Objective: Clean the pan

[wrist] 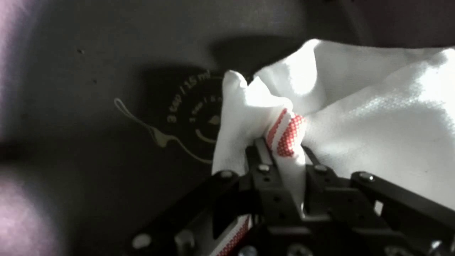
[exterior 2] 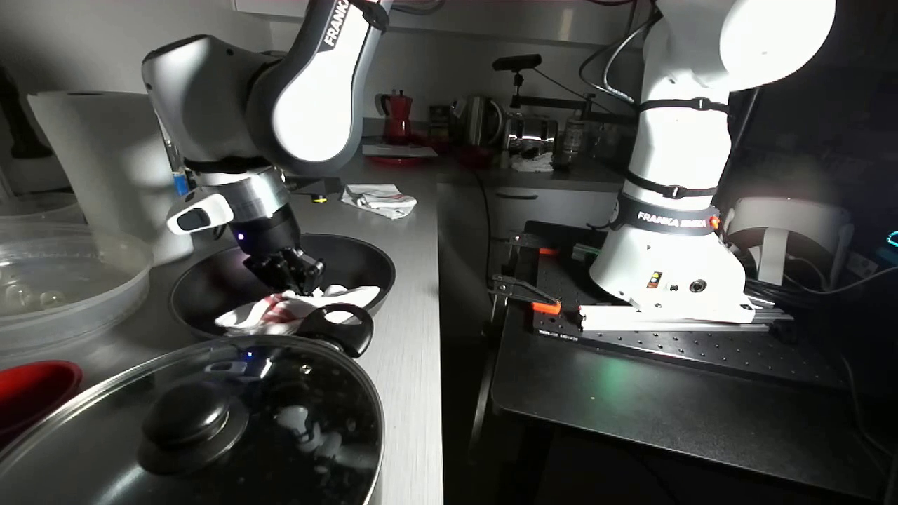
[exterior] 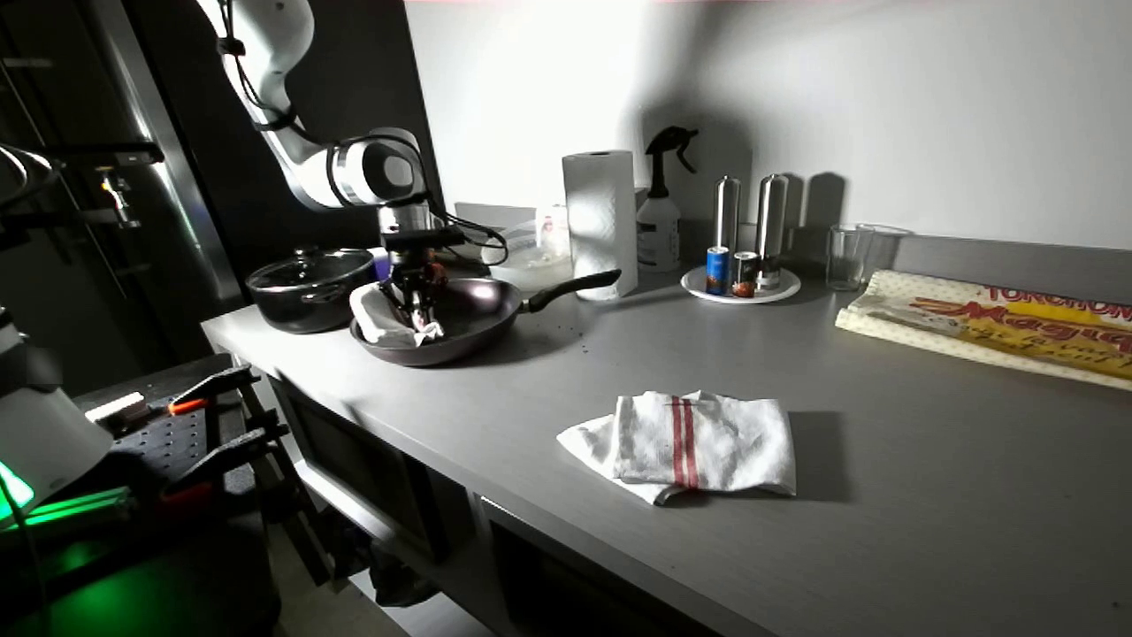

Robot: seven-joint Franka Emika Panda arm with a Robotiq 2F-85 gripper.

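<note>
One counter [exterior: 548, 398] stretched below the pincer [wrist: 283, 153]. Under the pincer stood the pan [exterior: 482, 318], and near it, past the pan's edge, the pot [exterior: 305, 296]. A hard push could probably slide the pan against this pot, since nothing visible was holding the pan. The pincer's jaws were pressed together on one fold of the cloth [wrist: 373, 113]; with so little gripped, the cloth could slip out. Tiny specks [wrist: 81, 51] near the pincer could remain if strokes were short.
</note>
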